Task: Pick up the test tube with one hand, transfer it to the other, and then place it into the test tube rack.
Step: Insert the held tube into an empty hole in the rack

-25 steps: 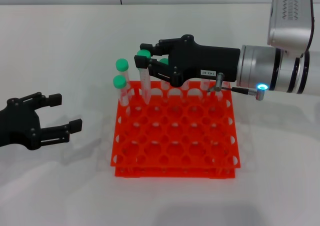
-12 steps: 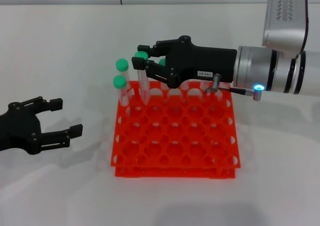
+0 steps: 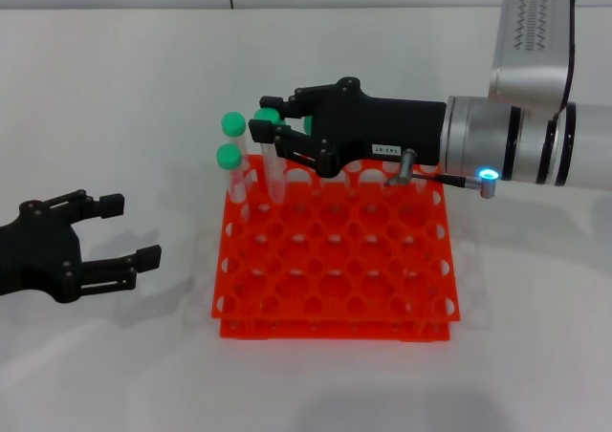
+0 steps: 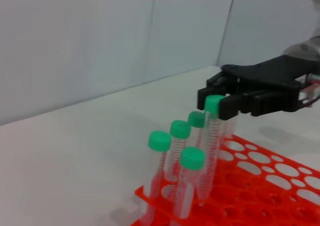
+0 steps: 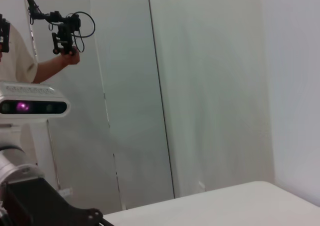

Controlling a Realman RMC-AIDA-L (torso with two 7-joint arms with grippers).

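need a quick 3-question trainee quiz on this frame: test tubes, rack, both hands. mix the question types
1. True or false: the left hand is gripping a test tube.
2. The test tube at the right hand stands: A) flat on the table B) with its lower end in the test tube rack C) in the left hand.
3. Fill in: counting every green-capped tube in the left wrist view, including the one at the right hand, there are ___.

Key
1. False: it sits open and empty, off to the rack's left.
2. B, at the rack's far left corner, cap between the right hand's fingers.
3. Five.
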